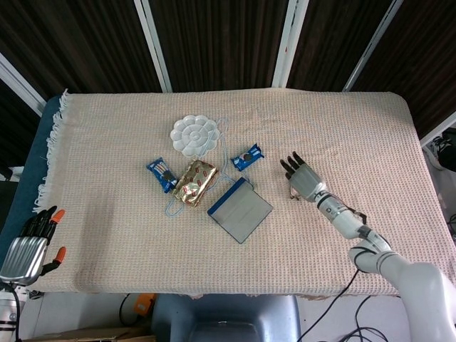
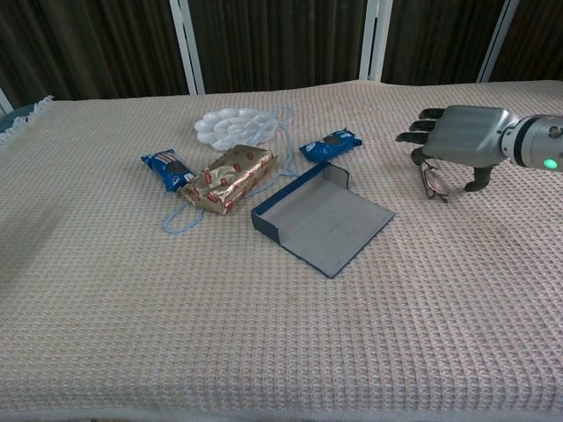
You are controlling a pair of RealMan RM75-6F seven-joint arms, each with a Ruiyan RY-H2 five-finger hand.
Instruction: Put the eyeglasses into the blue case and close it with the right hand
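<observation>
The blue case (image 1: 240,209) (image 2: 323,215) lies open and empty near the table's middle, its grey lining facing up. To its right the eyeglasses (image 2: 434,183) (image 1: 291,192) lie folded on the woven cloth. My right hand (image 1: 303,178) (image 2: 457,145) hangs just over them, palm down with its fingers spread and the thumb pointing down beside the frames; I see no grip on them. My left hand (image 1: 28,246) rests off the table's near-left corner, fingers apart and holding nothing.
Left of the case lie a gold foil package (image 1: 194,183) (image 2: 230,178), a pale blue cord (image 2: 180,220), and one blue snack packet; another lies behind the case. A white flower-shaped palette (image 1: 194,135) (image 2: 233,127) sits behind them.
</observation>
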